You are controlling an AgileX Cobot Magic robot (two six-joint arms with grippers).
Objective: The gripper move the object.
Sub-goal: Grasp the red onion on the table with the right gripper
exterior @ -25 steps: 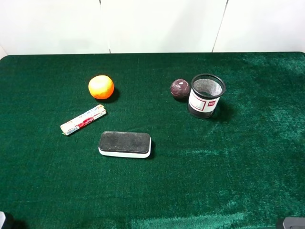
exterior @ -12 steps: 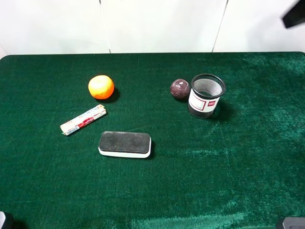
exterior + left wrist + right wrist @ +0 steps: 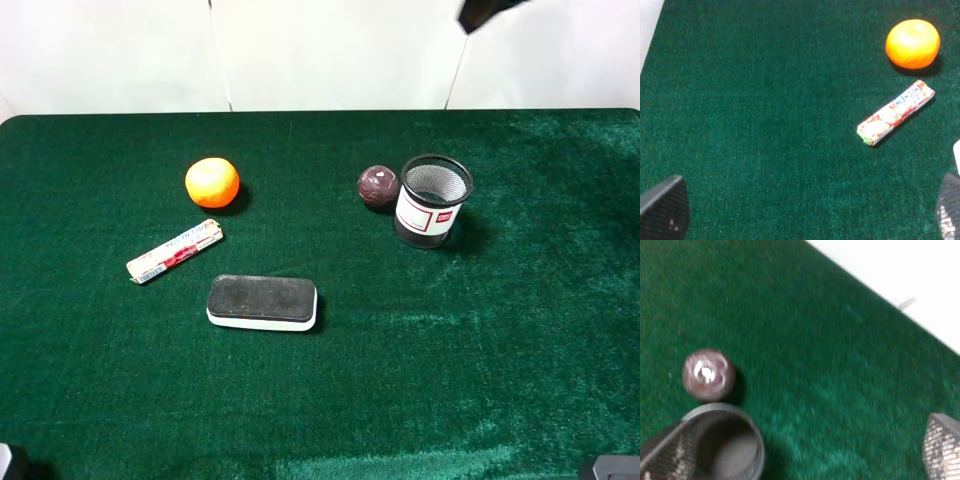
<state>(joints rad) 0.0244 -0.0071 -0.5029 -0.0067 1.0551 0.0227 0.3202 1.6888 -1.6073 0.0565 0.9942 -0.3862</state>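
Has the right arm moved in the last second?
Yes. The right arm has swung left along the top of the exterior view, from well right of the mesh cup to almost above it.

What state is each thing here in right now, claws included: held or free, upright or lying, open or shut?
maroon ball: resting free, not held.
black mesh cup: upright, open end up, close beside the maroon ball.
orange ball: resting free.
candy stick: lying flat.
eraser: lying flat, dark felt side up.
left gripper: open, holding nothing.
right gripper: open, holding nothing, up over the maroon ball and black mesh cup.
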